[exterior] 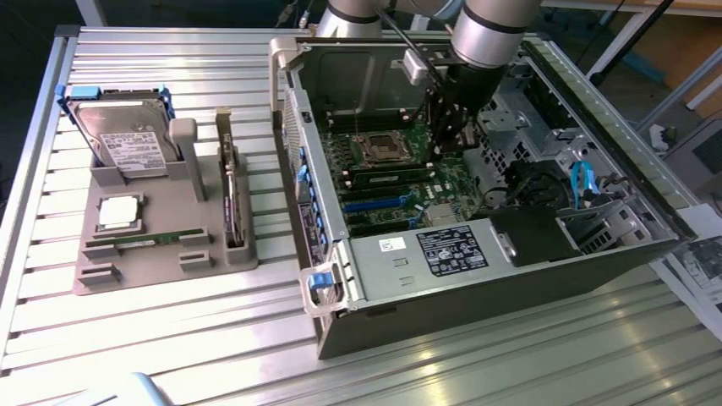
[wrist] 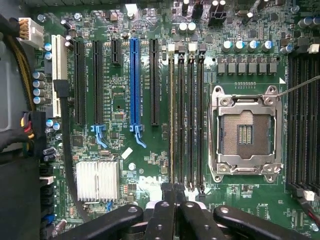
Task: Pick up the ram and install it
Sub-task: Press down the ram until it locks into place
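My pincer (wrist: 172,192) is clenched and holds nothing, poised over the motherboard's memory slots (wrist: 185,115); the ram (exterior: 144,240) stands in one of them.

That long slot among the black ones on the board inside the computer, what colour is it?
Bright blue: the long slot shows best in the wrist view.

Lab: robot arm (exterior: 485,34), opened computer (exterior: 451,186)
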`<control>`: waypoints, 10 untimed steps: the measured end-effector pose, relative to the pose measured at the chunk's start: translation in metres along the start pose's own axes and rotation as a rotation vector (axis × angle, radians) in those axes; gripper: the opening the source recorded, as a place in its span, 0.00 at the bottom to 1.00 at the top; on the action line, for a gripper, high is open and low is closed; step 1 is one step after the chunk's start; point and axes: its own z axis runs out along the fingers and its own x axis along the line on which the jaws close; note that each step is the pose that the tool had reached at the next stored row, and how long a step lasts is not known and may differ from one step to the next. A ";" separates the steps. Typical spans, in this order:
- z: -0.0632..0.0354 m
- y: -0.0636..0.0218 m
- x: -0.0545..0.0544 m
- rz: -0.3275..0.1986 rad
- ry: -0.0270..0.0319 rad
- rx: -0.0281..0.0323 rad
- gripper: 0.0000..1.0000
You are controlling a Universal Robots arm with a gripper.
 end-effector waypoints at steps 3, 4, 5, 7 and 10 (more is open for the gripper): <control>0.0003 0.0233 0.000 0.000 0.0000 0.0001 0.11; 0.0004 0.0329 0.000 0.000 0.0001 0.0002 0.11; 0.0006 0.0409 0.000 0.000 0.0000 0.0003 0.11; 0.0008 0.0523 0.000 0.000 0.0000 0.0004 0.11; 0.0012 0.0663 0.001 0.000 0.0000 0.0004 0.11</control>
